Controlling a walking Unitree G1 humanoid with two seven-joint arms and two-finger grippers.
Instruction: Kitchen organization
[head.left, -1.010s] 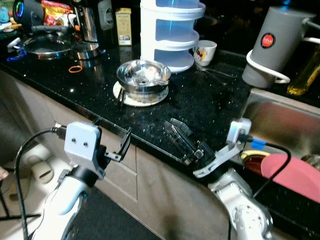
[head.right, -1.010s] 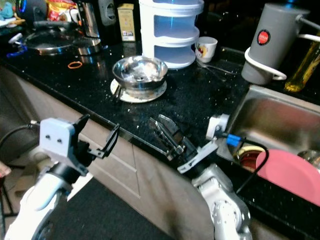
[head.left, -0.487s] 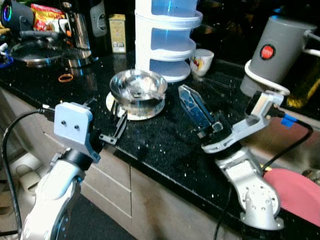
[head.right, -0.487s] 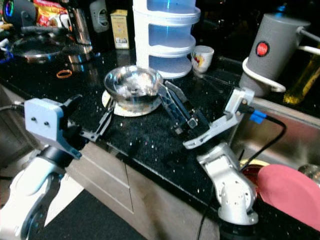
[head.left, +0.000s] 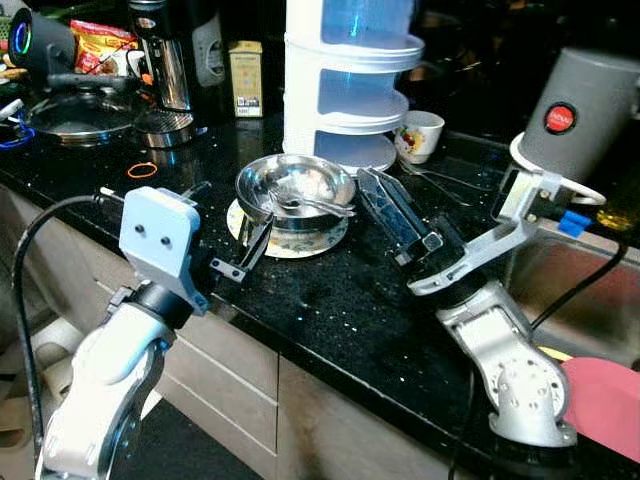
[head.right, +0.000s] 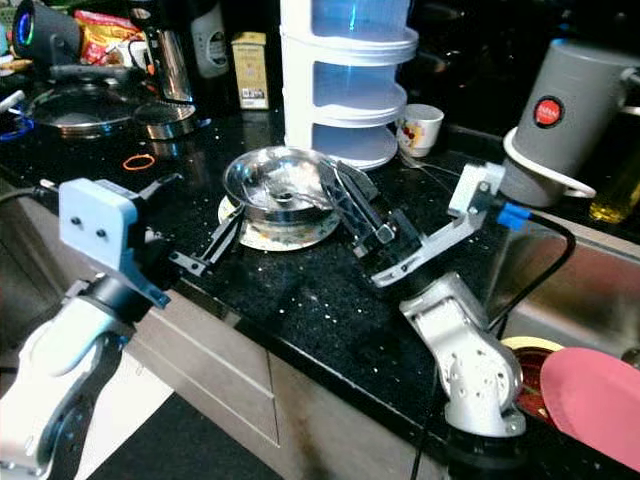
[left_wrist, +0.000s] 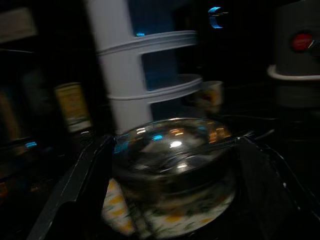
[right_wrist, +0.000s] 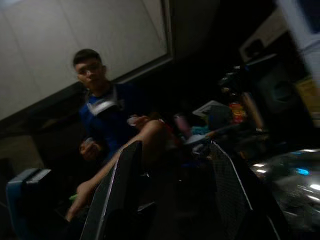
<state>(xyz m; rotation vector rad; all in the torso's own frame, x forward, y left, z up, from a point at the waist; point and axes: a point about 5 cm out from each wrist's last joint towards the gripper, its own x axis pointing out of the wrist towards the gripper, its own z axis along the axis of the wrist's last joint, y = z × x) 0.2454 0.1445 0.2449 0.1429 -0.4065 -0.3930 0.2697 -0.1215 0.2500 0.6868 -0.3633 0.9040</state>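
A steel bowl with a spoon in it sits on a patterned plate on the black counter. My left gripper is open at the bowl's near left side, well above the counter top. In the left wrist view the bowl lies ahead between the two spread fingers. My right gripper hangs at the bowl's right rim, fingers pointing left and slightly up. In the right wrist view its fingers stand apart with nothing between them.
A white stacked container and a small cup stand behind the bowl. A grey jug is at the right, above the sink with a pink plate. A pan and an orange band lie far left. A person sits beyond.
The view has shifted. Both arms have risen from the counter's front edge: the left gripper now flanks the bowl's left side, and the right gripper has swung up to its right rim.
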